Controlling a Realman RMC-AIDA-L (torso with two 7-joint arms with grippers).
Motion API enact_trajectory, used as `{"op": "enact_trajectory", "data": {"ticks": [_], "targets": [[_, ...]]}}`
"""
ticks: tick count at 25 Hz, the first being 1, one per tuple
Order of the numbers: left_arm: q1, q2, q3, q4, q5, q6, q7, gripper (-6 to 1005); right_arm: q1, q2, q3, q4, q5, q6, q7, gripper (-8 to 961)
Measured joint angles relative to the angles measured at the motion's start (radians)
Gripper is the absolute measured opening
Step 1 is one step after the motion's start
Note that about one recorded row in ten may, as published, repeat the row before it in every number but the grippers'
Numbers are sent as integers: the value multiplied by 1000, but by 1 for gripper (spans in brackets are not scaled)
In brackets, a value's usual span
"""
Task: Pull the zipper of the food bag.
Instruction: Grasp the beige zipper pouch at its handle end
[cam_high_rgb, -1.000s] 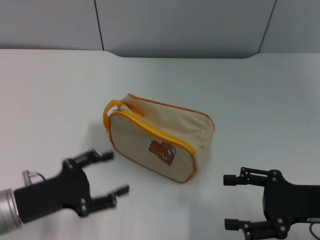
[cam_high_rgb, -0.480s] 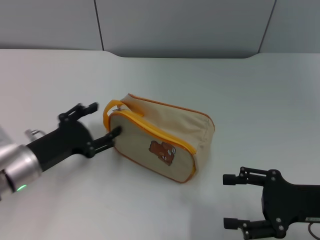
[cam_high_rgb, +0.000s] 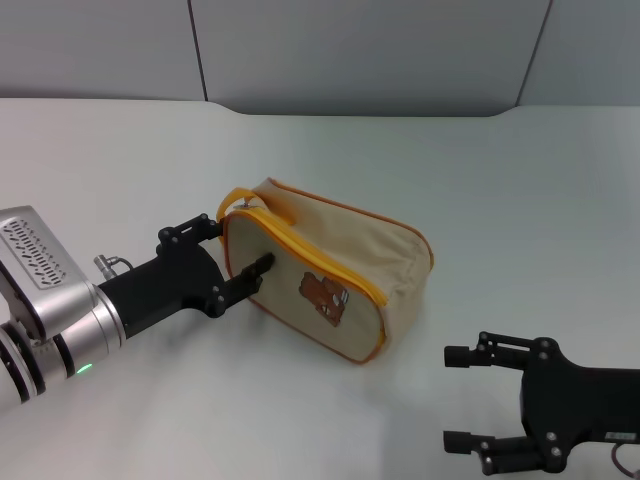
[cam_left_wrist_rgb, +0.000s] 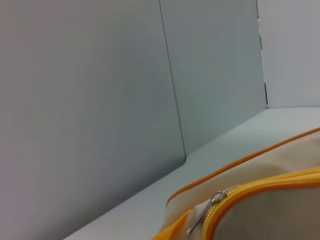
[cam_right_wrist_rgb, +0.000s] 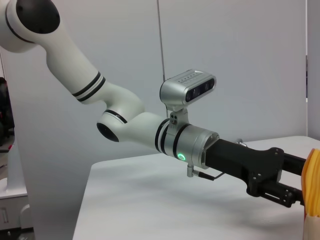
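Observation:
The beige food bag (cam_high_rgb: 330, 265) with orange trim and a brown bear patch (cam_high_rgb: 325, 293) lies in the middle of the table. Its orange-yellow zipper (cam_high_rgb: 320, 262) runs along the front top rim. The silvery pull tab (cam_left_wrist_rgb: 204, 216) hangs at the bag's left end, next to the orange loop strap (cam_high_rgb: 256, 198). My left gripper (cam_high_rgb: 235, 246) is open at that left end, with one finger across the bag's front face and the other behind the corner. My right gripper (cam_high_rgb: 452, 395) is open and empty, low at the front right, apart from the bag.
The white table (cam_high_rgb: 500, 200) runs back to a grey wall (cam_high_rgb: 350, 50). The right wrist view shows my left arm (cam_right_wrist_rgb: 150, 125) reaching to the bag's edge (cam_right_wrist_rgb: 312, 200).
My left gripper has swung in and right from the front left to the bag's left end. The bag's left end has shifted slightly right. The right arm has not moved.

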Motion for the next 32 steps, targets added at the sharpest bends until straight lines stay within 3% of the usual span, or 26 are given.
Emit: {"op": "enact_trajectory", "data": {"ticks": [3,8,16,25,32], "targets": [[0,-1,-2,-6,-3,12,14,687,2,3,-1,0,0,12,0,814],[-3,-1,-4,-30,-6,22,60,464,-3,3,-2,0,-1,15,0,814],[-5,-1,-3,-40,-6,51,85,241,-7,3,5,0,1,16,0,815],[12,-1,-20,-42,-9,120,107,161,-15,3,12,0,18,9,-7,815],[28,0,-22,-34,-10,203,133,107,-65,7,12,0,193,-6,-47,815]]}}
